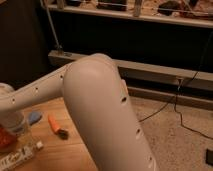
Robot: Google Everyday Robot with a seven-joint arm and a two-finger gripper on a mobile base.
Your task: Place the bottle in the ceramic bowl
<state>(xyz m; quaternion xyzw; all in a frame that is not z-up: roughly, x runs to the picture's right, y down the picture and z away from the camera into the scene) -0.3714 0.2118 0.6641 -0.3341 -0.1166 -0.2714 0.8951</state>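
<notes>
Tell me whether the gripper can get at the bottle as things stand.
Probably yes. The gripper hangs at the left edge of the view, and the bottle lies uncovered just below it, beside the ceramic bowl; nothing seems to block the way.

My arm point(100, 115) is off-white with small dark holes; my pincer point(12, 121), at the left edge, looks pale grey. On the tan wooden surface point(60, 152), the bottle point(19, 157) is white with dark print and the ceramic bowl point(4, 139) is reddish-orange.
</notes>
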